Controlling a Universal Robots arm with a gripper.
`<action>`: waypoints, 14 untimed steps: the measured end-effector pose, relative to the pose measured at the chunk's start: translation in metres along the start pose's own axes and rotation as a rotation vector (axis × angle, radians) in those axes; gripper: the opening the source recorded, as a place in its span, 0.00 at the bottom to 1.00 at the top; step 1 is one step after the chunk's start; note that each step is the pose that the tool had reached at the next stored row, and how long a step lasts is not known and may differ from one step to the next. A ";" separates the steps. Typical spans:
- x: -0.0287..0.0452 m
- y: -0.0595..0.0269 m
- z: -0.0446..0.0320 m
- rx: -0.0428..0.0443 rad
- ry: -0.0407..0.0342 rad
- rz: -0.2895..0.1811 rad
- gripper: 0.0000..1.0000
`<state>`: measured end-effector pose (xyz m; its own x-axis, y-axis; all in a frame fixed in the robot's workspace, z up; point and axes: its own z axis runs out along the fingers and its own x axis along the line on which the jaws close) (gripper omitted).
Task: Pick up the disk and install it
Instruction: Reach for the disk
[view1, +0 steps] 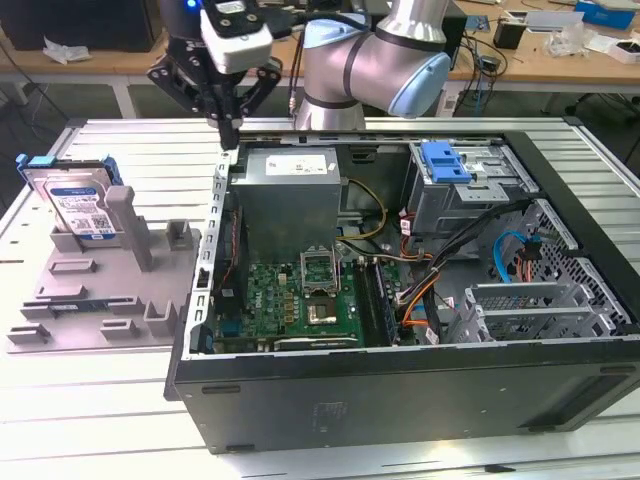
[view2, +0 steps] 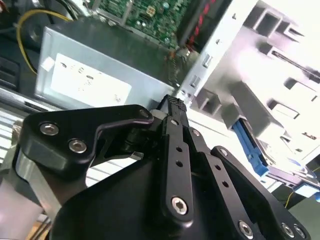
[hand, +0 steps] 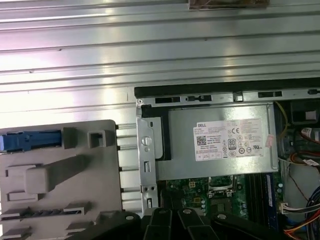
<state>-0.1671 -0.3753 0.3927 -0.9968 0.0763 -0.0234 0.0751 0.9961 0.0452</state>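
The disk (view1: 80, 205), a silver drive with a white-and-blue label in a blue carrier rail, stands upright at the back of a grey fixture (view1: 100, 290), at the exterior view's left. In the first wrist view its blue rail edge (hand: 32, 140) shows at the fixture's far side. My gripper (view1: 230, 135) hangs over the back left corner of the open computer case (view1: 400, 372), to the right of the disk and apart from it. Its black fingers (view2: 176, 106) are shut together, with nothing between them.
The grey power supply (view1: 290, 190) with a white sticker fills the case's back left. A drive cage with a blue latch (view1: 445, 162) sits at the back right, above cables and the motherboard (view1: 300, 300). The ribbed metal table (view1: 130, 150) surrounds the case.
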 end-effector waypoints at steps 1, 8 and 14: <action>0.0030 0.0009 0.0000 0.0000 0.0000 0.000 0.11; 0.0314 0.0092 -0.0001 0.0001 0.0001 0.000 0.11; 0.0605 0.0174 -0.0002 0.0001 0.0001 0.001 0.11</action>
<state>-0.2262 -0.3534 0.3923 -0.9968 0.0768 -0.0233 0.0757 0.9961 0.0451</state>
